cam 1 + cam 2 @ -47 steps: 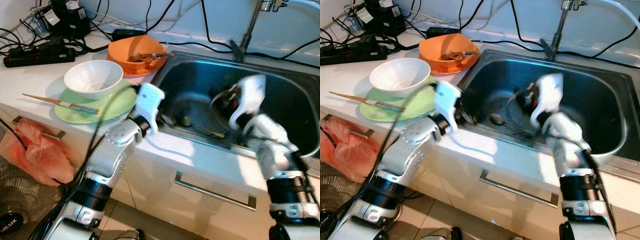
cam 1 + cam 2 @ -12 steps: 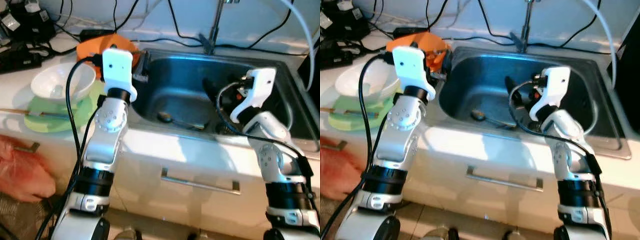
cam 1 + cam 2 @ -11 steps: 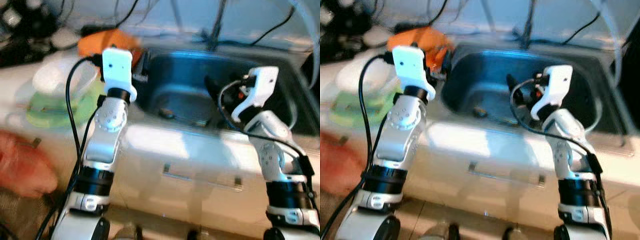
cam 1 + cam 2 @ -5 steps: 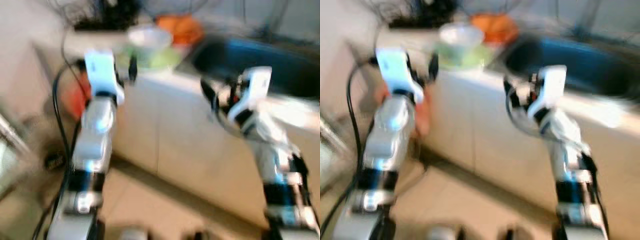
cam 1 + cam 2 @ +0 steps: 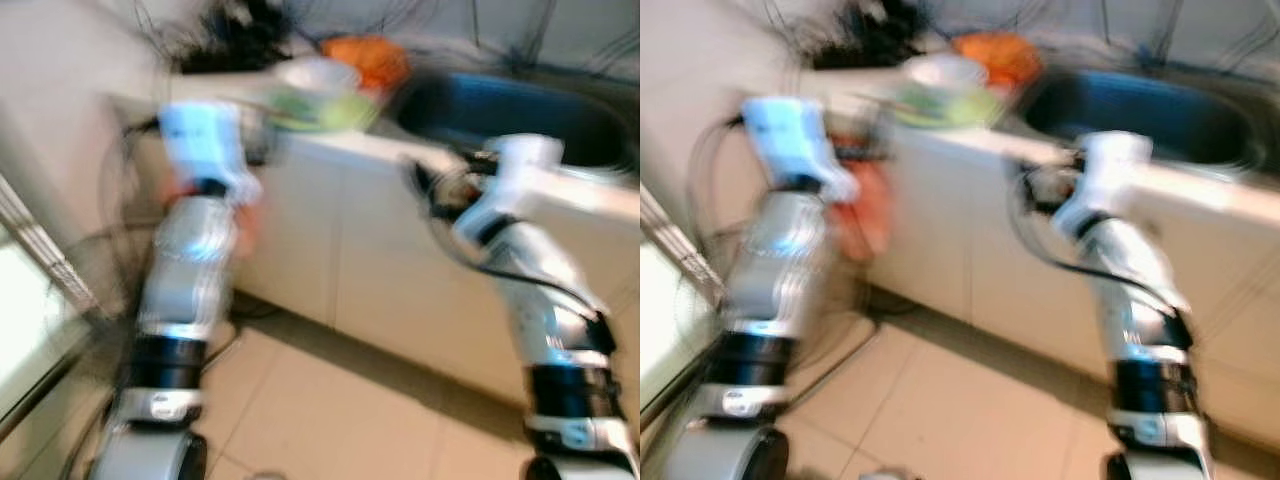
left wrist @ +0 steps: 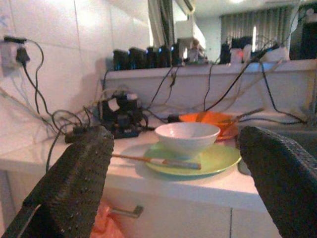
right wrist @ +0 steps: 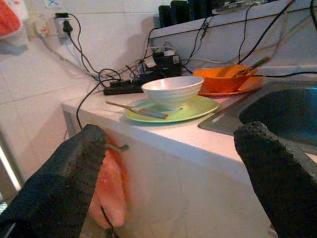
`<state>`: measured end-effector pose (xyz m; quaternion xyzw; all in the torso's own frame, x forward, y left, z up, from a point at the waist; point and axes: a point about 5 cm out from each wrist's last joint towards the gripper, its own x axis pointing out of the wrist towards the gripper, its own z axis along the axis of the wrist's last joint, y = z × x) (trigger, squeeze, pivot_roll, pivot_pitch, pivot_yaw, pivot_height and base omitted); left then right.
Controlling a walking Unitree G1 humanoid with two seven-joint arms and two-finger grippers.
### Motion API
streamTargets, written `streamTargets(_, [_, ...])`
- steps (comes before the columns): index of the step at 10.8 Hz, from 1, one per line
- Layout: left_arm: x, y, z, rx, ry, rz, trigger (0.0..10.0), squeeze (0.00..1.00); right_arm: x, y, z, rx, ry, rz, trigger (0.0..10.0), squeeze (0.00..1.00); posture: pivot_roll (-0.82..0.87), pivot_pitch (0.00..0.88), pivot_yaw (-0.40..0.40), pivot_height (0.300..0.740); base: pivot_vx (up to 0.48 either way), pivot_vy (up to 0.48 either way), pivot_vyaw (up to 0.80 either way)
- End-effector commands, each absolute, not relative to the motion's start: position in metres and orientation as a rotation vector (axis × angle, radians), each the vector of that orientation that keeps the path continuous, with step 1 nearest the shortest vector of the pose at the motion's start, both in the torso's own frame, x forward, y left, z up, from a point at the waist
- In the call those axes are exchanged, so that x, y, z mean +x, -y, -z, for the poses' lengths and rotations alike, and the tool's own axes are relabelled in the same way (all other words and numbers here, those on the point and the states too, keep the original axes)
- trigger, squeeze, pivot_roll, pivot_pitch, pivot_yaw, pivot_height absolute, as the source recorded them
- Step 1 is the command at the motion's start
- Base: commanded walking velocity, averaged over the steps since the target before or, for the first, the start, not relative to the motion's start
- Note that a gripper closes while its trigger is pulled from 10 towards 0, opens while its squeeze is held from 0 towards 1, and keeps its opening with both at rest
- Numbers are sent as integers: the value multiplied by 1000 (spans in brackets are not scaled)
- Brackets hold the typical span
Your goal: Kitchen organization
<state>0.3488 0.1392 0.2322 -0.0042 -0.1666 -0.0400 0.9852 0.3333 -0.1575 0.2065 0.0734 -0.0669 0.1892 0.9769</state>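
The head views are blurred. A white bowl [image 6: 187,136] sits on a green plate [image 6: 218,158] on the white counter, with chopsticks [image 6: 156,161] lying across the plate's edge. Behind them stands an orange bowl [image 7: 228,78] holding utensils, beside the steel sink [image 5: 520,110]. My left gripper [image 6: 176,136] is open and empty, held in the air short of the counter and facing the bowl. My right gripper [image 7: 172,129] is also open and empty, held higher than the counter top in front of the cabinet [image 5: 360,250].
Power strips and tangled cables [image 6: 119,116] crowd the back of the counter. A pink plastic bag [image 7: 111,188] hangs from a drawer handle below. Tiled floor [image 5: 330,420] lies between me and the cabinet; a glass door or window [image 5: 30,300] is at my left.
The whole view has pulled back from the sink, so the camera has moved. Both grippers are out of the sink and now hang before the cabinet front.
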Motion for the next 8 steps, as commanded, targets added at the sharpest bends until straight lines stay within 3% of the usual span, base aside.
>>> streamTargets(1, [349,-129,-234,-19,337,118,10000,0,333,167,-207,145,135,-348,10000,1000,2,37,38,740,0,0,0])
streamTargets(6, [352,-131,-230,-49,312,120,10000,0,334,167,-210,147,146,-348,10000,1000,2,36,36,740,0,0,-759])
streamTargets(8, [353,-132,-229,-55,302,112,10000,0,334,168,-211,143,156,-339,10000,1000,1,36,37,740,0,122,0])
